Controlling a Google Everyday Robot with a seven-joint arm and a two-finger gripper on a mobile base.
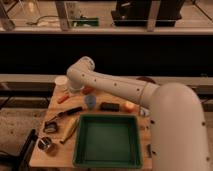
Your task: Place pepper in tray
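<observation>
Our gripper point(75, 89) is raised over the far left of the surface point(40, 155), in view at the end of the arm; we cannot tell its state. The reddish piece we take for the pepper point(88, 90) shows at it, whether held or not we cannot tell, outside the green tray point(79, 150).

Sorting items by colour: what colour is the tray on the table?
Green: the tray shows best in the camera view. The end effector is in view at the end of the arm, at the table's far left.

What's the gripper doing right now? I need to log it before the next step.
Gripper: raised over the table's far left; we cannot tell whether it is open or closed, or whether it holds the reddish piece; no sign of it over the green tray.
</observation>
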